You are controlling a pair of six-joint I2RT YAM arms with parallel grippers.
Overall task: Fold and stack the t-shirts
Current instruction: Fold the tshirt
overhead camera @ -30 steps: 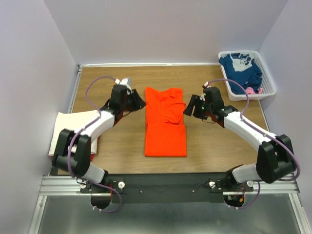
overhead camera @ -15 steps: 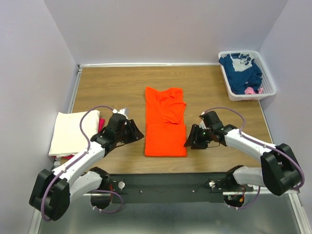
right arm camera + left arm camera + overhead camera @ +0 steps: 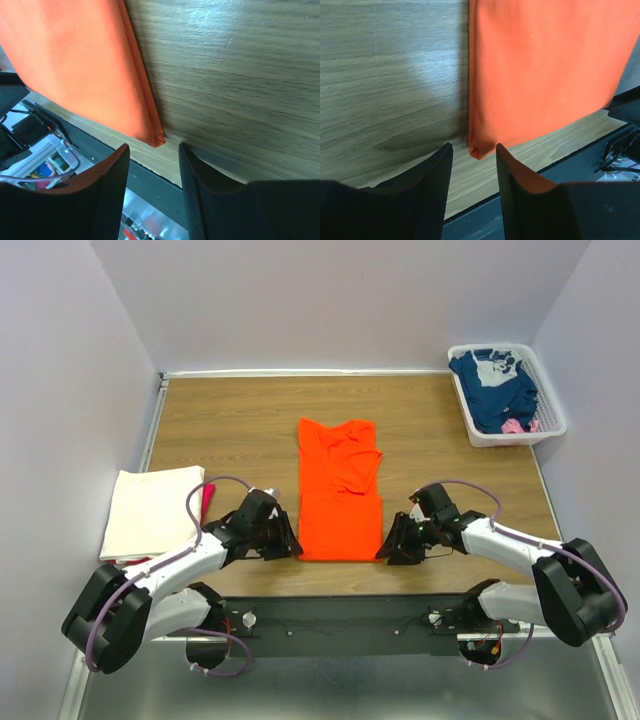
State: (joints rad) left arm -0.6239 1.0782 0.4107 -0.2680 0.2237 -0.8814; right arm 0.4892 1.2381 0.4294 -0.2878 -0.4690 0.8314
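Observation:
The orange t-shirt (image 3: 340, 495) lies flat in the middle of the table, folded into a long strip with its sleeves turned in. My left gripper (image 3: 287, 544) is open at its near left corner (image 3: 475, 149), which sits just ahead of the gap between the fingers. My right gripper (image 3: 385, 548) is open at the near right corner (image 3: 159, 139), also just ahead of the gap. A folded cream-white t-shirt (image 3: 150, 512) lies at the left on a magenta-pink one (image 3: 207, 498). A navy blue t-shirt (image 3: 495, 385) lies in the basket.
The white slotted basket (image 3: 548, 428) stands at the far right corner with a bit of pink cloth (image 3: 514, 425) in it. The table's near edge (image 3: 340, 578) and the black rail run just on the near side of both grippers.
Both grippers have moved from beside the shirt's upper half down to its two near corners and lowered to the table. The shirt has not moved.

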